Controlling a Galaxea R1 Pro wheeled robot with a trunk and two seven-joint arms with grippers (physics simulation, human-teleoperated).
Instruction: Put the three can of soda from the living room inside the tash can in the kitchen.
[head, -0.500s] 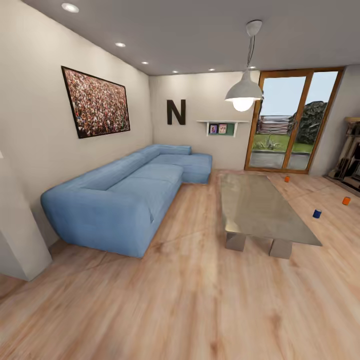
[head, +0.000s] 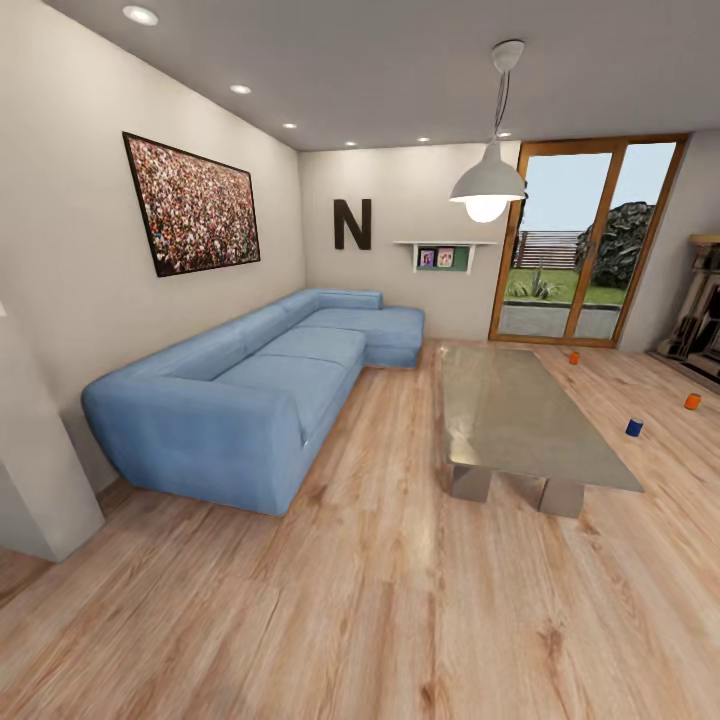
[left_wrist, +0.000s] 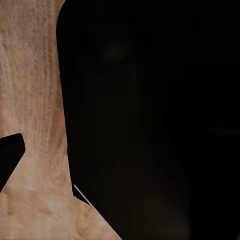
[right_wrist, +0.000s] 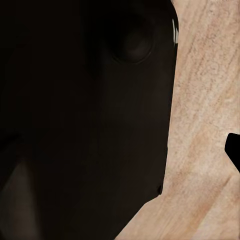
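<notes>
I am in the living room, on its warm wood floor (head: 380, 600). The three cans of soda stand on the floor to the right of the glass-topped low table (head: 525, 415): an orange can (head: 574, 357) near the glass doors, another orange can (head: 692, 401) by the fireplace side, and a dark blue can (head: 634, 427) closest to me. All stand upright and far off. The tash can and the kitchen are out of view. Both wrist views look past a dark part of the robot's body (left_wrist: 150, 120) (right_wrist: 85, 120) onto wood floor; a dark tip (left_wrist: 10, 157) pokes in at one edge.
A long blue corner sofa (head: 250, 390) runs along the left wall. A pale wall corner (head: 40, 450) juts in at near left. Wood-framed glass doors (head: 590, 250) stand at the back right, the fireplace (head: 700, 320) at far right. A pendant lamp (head: 487, 185) hangs over the table.
</notes>
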